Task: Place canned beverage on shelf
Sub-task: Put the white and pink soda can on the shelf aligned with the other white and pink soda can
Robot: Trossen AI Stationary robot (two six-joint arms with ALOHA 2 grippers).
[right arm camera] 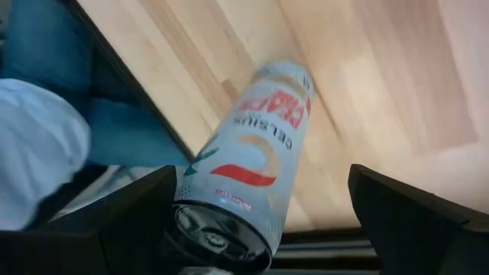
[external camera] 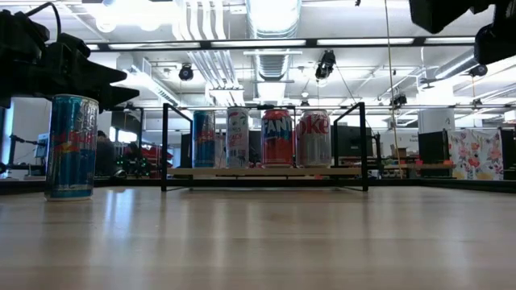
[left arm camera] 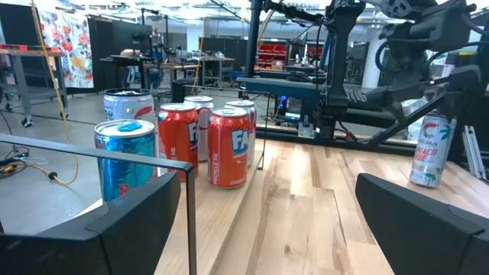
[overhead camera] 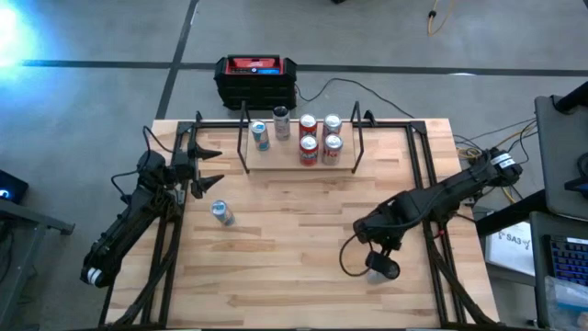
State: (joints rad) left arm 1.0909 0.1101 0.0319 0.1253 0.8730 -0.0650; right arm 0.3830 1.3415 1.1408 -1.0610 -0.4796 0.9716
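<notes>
Right gripper [overhead camera: 378,259] hangs with fingers spread, a white Celsius can [right arm camera: 246,164] standing directly under it, untouched. Left gripper [overhead camera: 209,168] is spread wide too, empty, with the shelf [overhead camera: 299,162] and its six cans straight ahead and a blue can [overhead camera: 221,213] nearby.

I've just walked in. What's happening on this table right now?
The right gripper, open, is poised over a white Celsius can standing near the right side of the table; it is not yet gripped. The left gripper waits open beside the shelf, which holds six cans. A blue can stands loose on the table.
</notes>
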